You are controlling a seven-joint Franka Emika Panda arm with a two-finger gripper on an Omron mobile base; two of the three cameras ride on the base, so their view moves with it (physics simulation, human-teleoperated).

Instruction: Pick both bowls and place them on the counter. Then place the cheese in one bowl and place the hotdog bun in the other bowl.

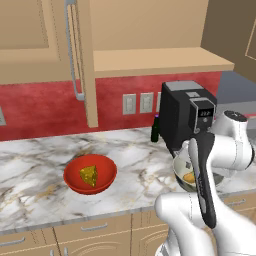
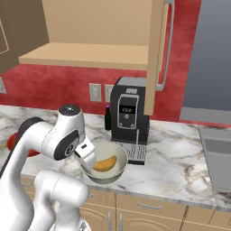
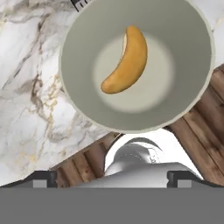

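Two bowls sit on the counter [image 1: 30,165] as I hold my gripper [image 3: 112,177] above the grey-green bowl [image 2: 104,168], fingers spread wide and holding nothing. Directly below the gripper, the bun [image 3: 126,60] lies curved on that bowl's pale floor, at the counter's front edge. Well off to the gripper's left, the red bowl [image 1: 90,173] carries the cheese [image 1: 89,175]. Just beyond the gripper stands a black coffee machine [image 2: 129,121].

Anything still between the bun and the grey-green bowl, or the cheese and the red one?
Nothing visible. The hotdog bun already lies inside the grey-green bowl, the cheese inside the red bowl. Both bowls sit on the counter.
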